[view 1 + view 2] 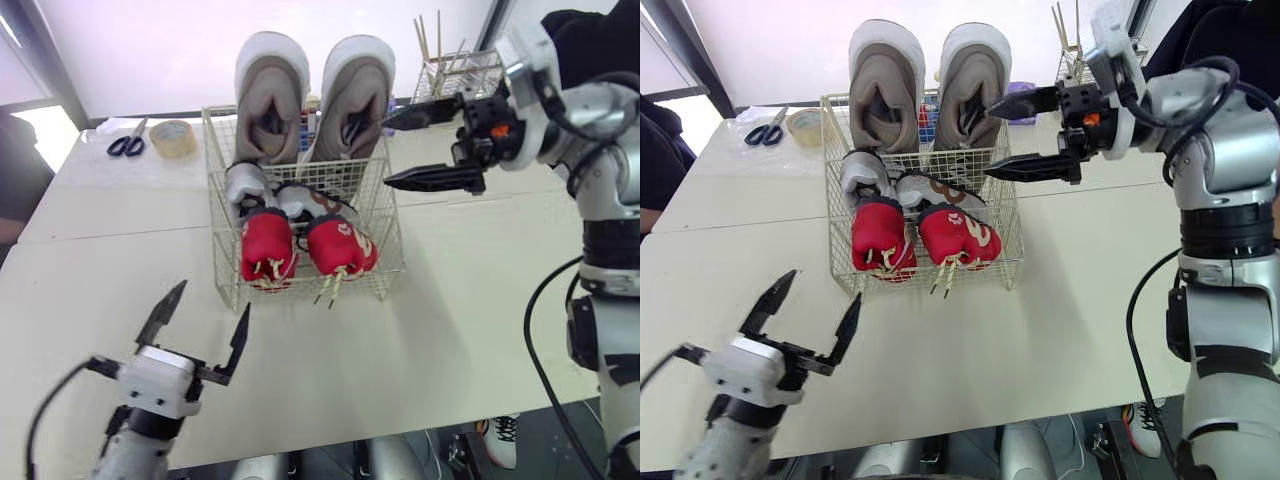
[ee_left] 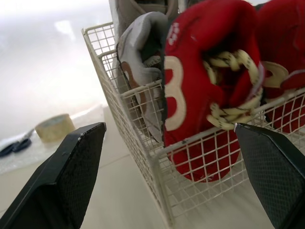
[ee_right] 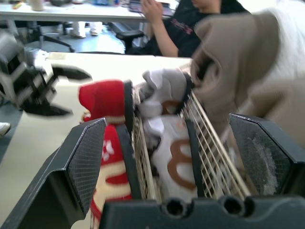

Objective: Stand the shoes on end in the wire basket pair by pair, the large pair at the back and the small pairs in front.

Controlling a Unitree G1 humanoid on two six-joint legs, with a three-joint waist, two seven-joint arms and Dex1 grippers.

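The white wire basket [image 1: 386, 222] stands mid-table. Two large tan shoes [image 1: 270, 98] stand on end at its back. A small grey pair [image 1: 250, 188] stands in the middle row, and a small red pair [image 1: 268, 246] with cream laces stands at the front. My right gripper [image 1: 415, 147] is open, raised just right of the basket beside the right tan shoe [image 1: 353, 95], holding nothing. My left gripper [image 1: 207, 325] is open and empty, low over the table in front of the basket's left corner. The left wrist view faces a red shoe [image 2: 209, 86] through the mesh.
Scissors [image 1: 126, 143] and a tape roll [image 1: 173, 137] lie at the table's far left. A wire holder with sticks [image 1: 452, 68] stands far right behind my right arm. A seated person [image 3: 190, 28] appears beyond the table in the right wrist view.
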